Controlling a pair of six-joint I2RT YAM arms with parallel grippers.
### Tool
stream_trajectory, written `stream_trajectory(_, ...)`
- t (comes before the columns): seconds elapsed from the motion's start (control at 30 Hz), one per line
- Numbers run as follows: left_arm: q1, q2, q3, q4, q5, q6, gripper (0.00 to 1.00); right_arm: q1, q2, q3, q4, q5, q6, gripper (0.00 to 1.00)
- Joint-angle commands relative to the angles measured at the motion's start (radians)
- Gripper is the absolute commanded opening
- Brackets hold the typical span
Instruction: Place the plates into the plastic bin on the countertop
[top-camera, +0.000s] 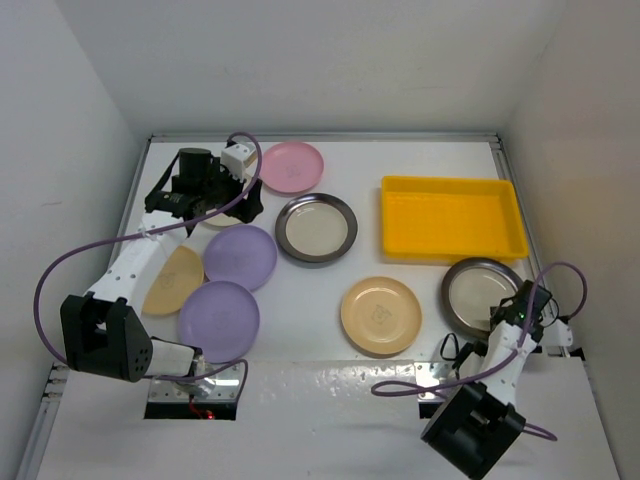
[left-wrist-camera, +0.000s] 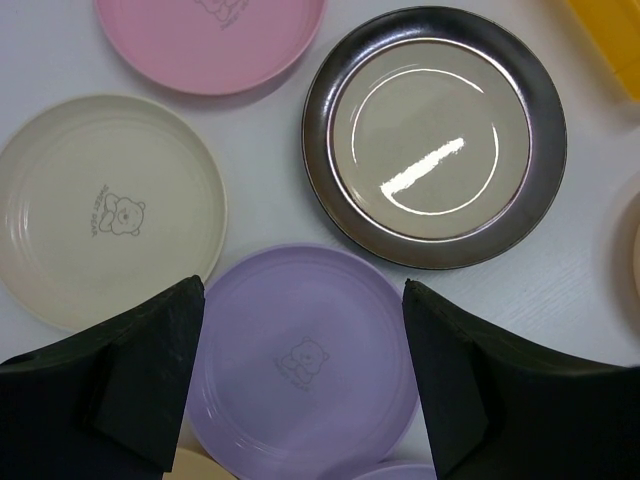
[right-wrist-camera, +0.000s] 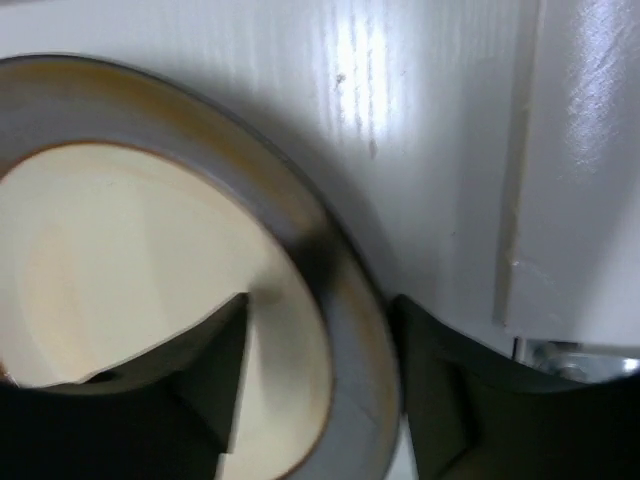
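At the near right, the right gripper (right-wrist-camera: 320, 300) stands open, its jaws straddling the rim of a steel plate (right-wrist-camera: 150, 230) that lies flat on the countertop (top-camera: 310, 300). The edge is thin, slick and sloped, so a shallow bite could let the plate slip out or swing down on the lift. Just beyond, the plastic bin (top-camera: 450, 218) holds no plates; a drooping plate could catch its near wall. At the far left, the left gripper (left-wrist-camera: 302, 290) hangs open and grips nothing, with a lilac plate (left-wrist-camera: 300, 350) showing between its fingers in the wrist view.
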Motion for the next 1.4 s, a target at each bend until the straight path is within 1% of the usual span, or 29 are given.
stream_trajectory(0.0, -0.006, -0.033, 0.030, 0.007, 0.009, -0.001, 0.81, -0.017, 0.010, -0.087, 0.052, -0.057, 0.066, 0.53)
stream_trajectory(0.07, -0.006, -0.033, 0.030, 0.007, 0.009, -0.001, 0.81, -0.021, -0.002, -0.117, 0.062, -0.063, 0.073, 0.45)
stream_trajectory(0.1, -0.006, -0.033, 0.030, 0.007, 0.009, -0.001, 0.81, -0.029, -0.003, -0.122, 0.060, -0.062, 0.075, 0.34)
stream_trajectory(0.2, -0.006, -0.042, 0.020, 0.007, 0.000, -0.001, 0.81, -0.049, -0.016, -0.139, 0.036, -0.056, 0.075, 0.15)
stream_trajectory(0.23, -0.006, -0.042, 0.020, 0.007, 0.000, -0.001, 0.81, -0.047, -0.024, -0.130, 0.010, -0.046, 0.089, 0.02)
stream_trajectory(0.27, -0.006, -0.042, 0.020, 0.007, 0.009, -0.001, 0.81, -0.049, -0.044, -0.115, -0.026, -0.042, 0.095, 0.00)
stream_trajectory(0.3, -0.006, -0.042, 0.020, 0.007, 0.009, -0.001, 0.81, -0.049, -0.053, -0.090, -0.047, -0.005, 0.127, 0.00)
stream_trajectory(0.33, -0.006, -0.042, 0.020, 0.007, 0.018, -0.001, 0.81, -0.049, -0.077, -0.060, -0.120, 0.012, 0.138, 0.00)
stream_trajectory(0.37, -0.006, -0.042, 0.020, 0.007, 0.018, -0.001, 0.81, -0.050, -0.085, -0.026, -0.139, 0.029, 0.151, 0.00)
stream_trajectory(0.4, -0.006, -0.042, 0.020, 0.007, 0.018, -0.001, 0.81, -0.050, -0.101, -0.006, -0.176, 0.082, 0.165, 0.00)
stream_trajectory(0.47, -0.006, -0.042, 0.020, 0.007, 0.027, -0.001, 0.81, -0.049, -0.122, 0.091, -0.250, 0.113, 0.193, 0.00)
stream_trajectory(0.5, -0.006, -0.042, 0.020, 0.007, 0.027, -0.001, 0.81, -0.047, -0.137, 0.121, -0.259, 0.151, 0.190, 0.00)
stream_trajectory(0.53, -0.006, -0.042, 0.020, 0.007, 0.027, -0.001, 0.81, -0.050, -0.150, 0.207, -0.264, 0.156, 0.181, 0.00)
stream_trajectory(0.6, -0.006, -0.042, 0.020, 0.007, 0.038, -0.001, 0.81, -0.049, -0.162, 0.270, -0.262, 0.168, 0.144, 0.00)
stream_trajectory(0.73, -0.006, -0.042, 0.020, 0.007, 0.038, -0.001, 0.81, -0.050, -0.159, 0.471, -0.241, 0.195, 0.075, 0.00)
stream_trajectory(0.87, -0.006, -0.042, 0.020, 0.007, 0.038, -0.001, 0.81, -0.043, -0.153, 0.543, -0.192, 0.165, -0.003, 0.00)
stream_trajectory(1.0, -0.006, -0.042, 0.020, 0.007, 0.047, -0.001, 0.80, -0.020, -0.138, 0.616, -0.134, 0.080, -0.068, 0.00)
stream_trajectory(1.07, -0.006, -0.042, 0.011, 0.007, 0.047, -0.001, 0.80, 0.000, -0.119, 0.672, -0.082, -0.046, -0.091, 0.00)
stream_trajectory(1.1, -0.006, -0.042, 0.011, 0.007, 0.047, -0.001, 0.80, 0.005, -0.110, 0.689, -0.071, -0.046, -0.092, 0.00)
stream_trajectory(1.13, -0.006, -0.042, 0.011, 0.007, 0.047, -0.001, 0.80, 0.009, -0.098, 0.715, -0.060, -0.131, -0.091, 0.00)
stream_trajectory(1.2, -0.006, -0.033, 0.011, 0.007, 0.038, -0.001, 0.80, 0.032, -0.046, 0.746, -0.017, -0.187, -0.085, 0.00)
stream_trajectory(1.23, -0.006, -0.033, 0.011, 0.007, 0.038, -0.013, 0.80, 0.057, -0.035, 0.754, -0.003, -0.272, -0.070, 0.00)
stream_trajectory(1.3, -0.006, -0.022, 0.011, 0.007, 0.038, -0.025, 0.80, 0.088, 0.029, 0.725, 0.104, -0.324, -0.056, 0.00)
stream_trajectory(1.33, -0.006, -0.011, 0.011, 0.007, 0.038, -0.025, 0.80, 0.153, 0.062, 0.712, 0.180, -0.354, -0.046, 0.00)
stream_trajectory(1.37, -0.006, -0.011, 0.028, -0.008, 0.038, -0.037, 0.80, 0.186, 0.083, 0.703, 0.213, -0.352, -0.051, 0.00)
